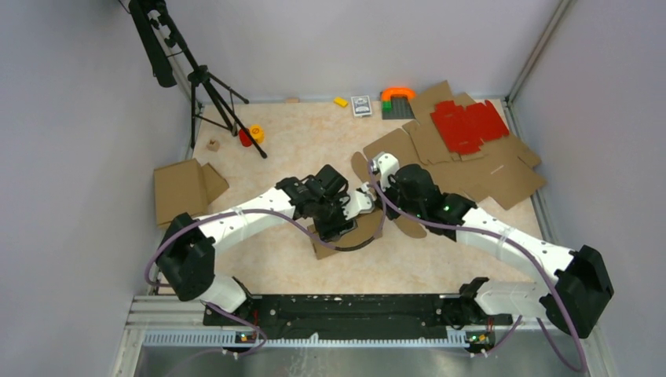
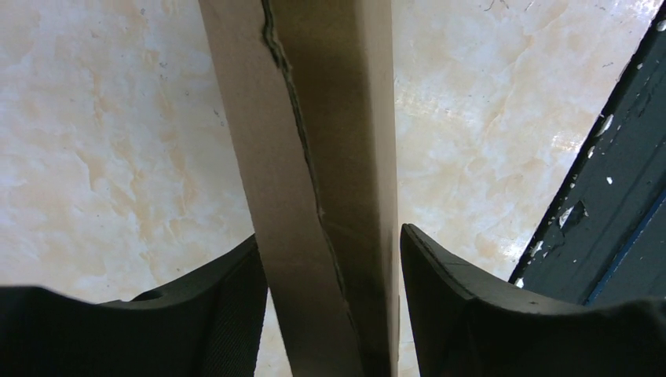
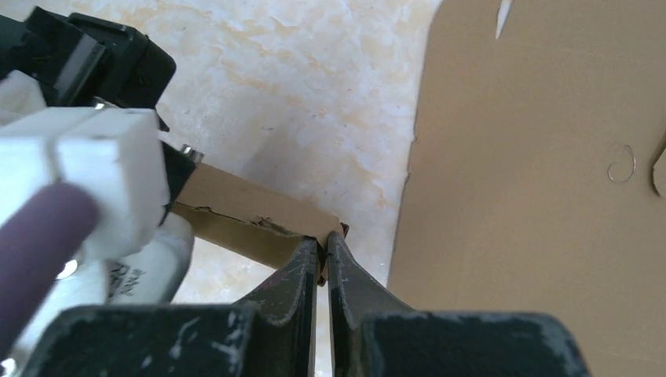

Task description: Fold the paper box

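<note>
While right tool [image 3: 322,245] pinches one paper box [image 3: 243,206], left tool [image 2: 330,236] straddles it, open.

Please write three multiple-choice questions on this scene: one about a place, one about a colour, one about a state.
1. Where does the red sheet lie?
A) on the cardboard pile, far right
B) near left
C) in the centre

2. What colour is the small arch at the far edge?
A) blue
B) orange
C) white

3. How is the right claw?
A) wide open, empty
B) out of view
C) shut on the paper box

Answers:
1 A: the top view shows red on brown at the far right.
2 B: the arch is bright orange.
3 C: its fingers pinch a cardboard edge.
</note>
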Motion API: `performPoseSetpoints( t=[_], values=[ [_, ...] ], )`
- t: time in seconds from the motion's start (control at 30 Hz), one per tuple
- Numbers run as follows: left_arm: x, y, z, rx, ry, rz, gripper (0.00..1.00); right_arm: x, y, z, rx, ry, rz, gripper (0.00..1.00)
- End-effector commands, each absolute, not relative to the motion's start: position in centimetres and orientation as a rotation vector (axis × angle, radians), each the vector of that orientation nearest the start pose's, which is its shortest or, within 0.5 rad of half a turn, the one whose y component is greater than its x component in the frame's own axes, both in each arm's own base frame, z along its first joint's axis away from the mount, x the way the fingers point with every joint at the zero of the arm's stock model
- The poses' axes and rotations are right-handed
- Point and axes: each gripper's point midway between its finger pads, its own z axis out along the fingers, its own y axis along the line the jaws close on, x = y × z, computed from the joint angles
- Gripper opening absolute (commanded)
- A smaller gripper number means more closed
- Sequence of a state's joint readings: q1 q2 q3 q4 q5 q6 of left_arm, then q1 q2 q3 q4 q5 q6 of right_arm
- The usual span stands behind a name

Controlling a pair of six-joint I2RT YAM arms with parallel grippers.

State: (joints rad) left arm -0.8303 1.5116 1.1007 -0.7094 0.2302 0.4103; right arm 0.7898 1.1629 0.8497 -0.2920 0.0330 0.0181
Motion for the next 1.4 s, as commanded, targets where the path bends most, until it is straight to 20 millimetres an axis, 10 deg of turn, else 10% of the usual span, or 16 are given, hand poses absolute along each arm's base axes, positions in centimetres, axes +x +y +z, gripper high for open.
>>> performPoseSetpoints(
  t=[0.0,0.8,1.23,1.37],
  values=[
    [20.0,-26.5,11.2,1.605,2.092,-0.488,0.63,25.7,25.7,18.9,-0.801,1.99,0.447,0.0],
    [19.0,-25.7,12.2,1.474,2.122,-0.544,0.56,25.3,24.6,19.2,-0.843,1.864,0.417,0.0],
    [19.8,-25.9,14.6,1.412,2.085,-0.542,0.71,24.9,24.4,18.5,-0.89,1.826,0.415,0.0],
    [19.7,-25.8,14.9,1.414,2.088,-0.55,0.59,24.8,24.5,18.4,-0.9,1.811,0.418,0.0]
  ],
)
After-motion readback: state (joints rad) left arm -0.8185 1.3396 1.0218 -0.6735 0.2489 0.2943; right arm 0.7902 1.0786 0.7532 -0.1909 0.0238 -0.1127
